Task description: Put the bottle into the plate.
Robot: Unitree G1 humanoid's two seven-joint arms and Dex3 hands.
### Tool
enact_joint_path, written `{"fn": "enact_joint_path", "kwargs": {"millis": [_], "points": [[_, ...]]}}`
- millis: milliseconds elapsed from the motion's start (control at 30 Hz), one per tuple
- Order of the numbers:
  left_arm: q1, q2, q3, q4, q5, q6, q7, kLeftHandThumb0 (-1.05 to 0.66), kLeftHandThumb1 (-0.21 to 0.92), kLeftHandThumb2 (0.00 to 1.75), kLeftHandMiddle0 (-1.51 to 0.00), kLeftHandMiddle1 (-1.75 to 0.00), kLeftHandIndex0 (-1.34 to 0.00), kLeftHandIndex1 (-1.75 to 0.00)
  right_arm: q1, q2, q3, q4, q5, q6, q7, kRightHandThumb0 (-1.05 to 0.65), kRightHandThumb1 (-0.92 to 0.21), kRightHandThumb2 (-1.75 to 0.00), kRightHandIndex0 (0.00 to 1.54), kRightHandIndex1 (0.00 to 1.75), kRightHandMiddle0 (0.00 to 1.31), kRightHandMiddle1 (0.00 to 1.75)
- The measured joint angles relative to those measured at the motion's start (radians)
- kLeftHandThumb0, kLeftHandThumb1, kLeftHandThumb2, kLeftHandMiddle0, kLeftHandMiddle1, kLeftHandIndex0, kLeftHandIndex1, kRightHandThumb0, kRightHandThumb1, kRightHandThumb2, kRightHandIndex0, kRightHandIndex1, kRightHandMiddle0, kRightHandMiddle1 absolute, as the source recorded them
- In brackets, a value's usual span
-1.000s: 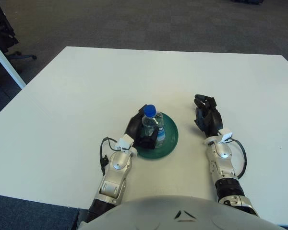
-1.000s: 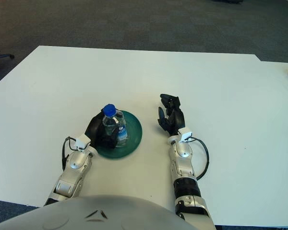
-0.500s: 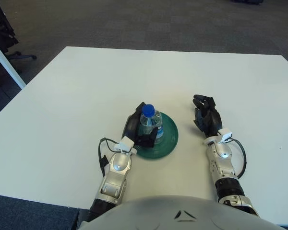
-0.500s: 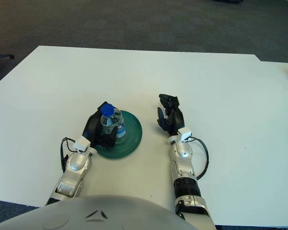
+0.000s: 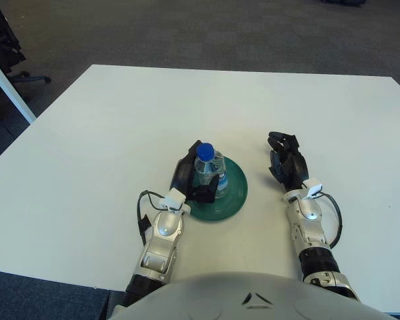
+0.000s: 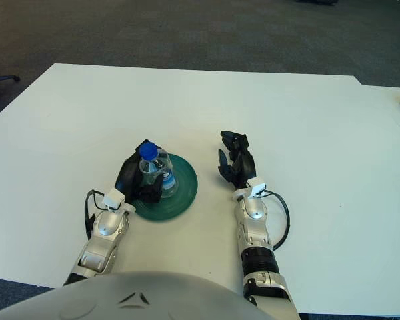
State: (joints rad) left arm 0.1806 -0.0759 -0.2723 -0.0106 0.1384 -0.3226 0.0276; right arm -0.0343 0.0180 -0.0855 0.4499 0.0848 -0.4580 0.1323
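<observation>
Bottle [image 5: 210, 173] of clear plastic with a blue cap [image 5: 205, 151] stands on the dark green plate [image 5: 231, 193], over the plate's left part, and leans a little toward the plate's left rim. The robot's left hand [image 5: 189, 179] is at that left rim, its black fingers [image 5: 205, 193] wrapped around the bottle's lower body, so the bottle is held from the left and from the near side. Whether the bottle's base sits flat on the plate cannot be told, since the fingers cover it. The plate lies on the white table [image 5: 120, 127], a little nearer the robot than the table's middle. The left forearm [image 5: 161, 235], silver with a black cable looped beside it, runs from the plate's near-left rim back toward the robot's body at the bottom edge of the view.

The right hand [image 5: 287, 163] shows to the right of the plate, apart from it, holding nothing; its black fingers are loosely curled and point away from the robot. Its silver forearm [image 5: 308, 227] extends from there toward the robot. Beyond the table's far edge, past the plate, grey carpet [image 5: 207, 30] fills the upper part of the view.
</observation>
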Motion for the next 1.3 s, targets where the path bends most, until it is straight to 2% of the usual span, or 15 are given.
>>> {"fn": "enact_joint_path", "kwargs": {"millis": [567, 767, 833, 967, 1300], "points": [[-0.003, 0.000, -0.001, -0.009, -0.003, 0.087, -0.012, -0.03, 0.37, 1.18, -1.17, -1.75, -0.92, -1.75, 0.000, 0.000, 0.001, 0.000, -0.008, -0.002, -0.005, -0.45, -0.92, -0.50, 0.53, 0.67, 0.00, 1.18], [-0.055, -0.004, 0.014, 0.075, -0.007, 0.078, -0.012, -0.02, 0.35, 1.20, -1.17, -1.75, -0.94, -1.75, 0.001, 0.000, -0.001, 0.000, -0.004, -0.002, 0.003, -0.43, -0.91, -0.50, 0.54, 0.67, 0.00, 1.17], [-0.070, -0.006, 0.017, 0.090, -0.009, 0.072, -0.011, -0.03, 0.35, 1.20, -1.18, -1.75, -0.94, -1.75, 0.001, 0.000, -0.001, 0.000, 0.000, -0.001, 0.006, -0.42, -0.90, -0.52, 0.53, 0.67, 0.00, 1.22], [-0.073, -0.010, 0.017, 0.089, 0.000, 0.089, -0.003, -0.03, 0.36, 1.18, -1.18, -1.75, -0.94, -1.75, 0.004, 0.000, -0.003, -0.008, 0.012, 0.005, 0.017, -0.42, -0.88, -0.54, 0.52, 0.66, 0.00, 1.26], [-0.070, -0.021, 0.015, 0.082, 0.027, 0.111, 0.019, -0.03, 0.37, 1.15, -1.18, -1.75, -0.93, -1.75, 0.015, 0.000, -0.004, -0.021, 0.016, 0.010, 0.026, -0.41, -0.85, -0.59, 0.52, 0.61, 0.05, 1.19]]}}
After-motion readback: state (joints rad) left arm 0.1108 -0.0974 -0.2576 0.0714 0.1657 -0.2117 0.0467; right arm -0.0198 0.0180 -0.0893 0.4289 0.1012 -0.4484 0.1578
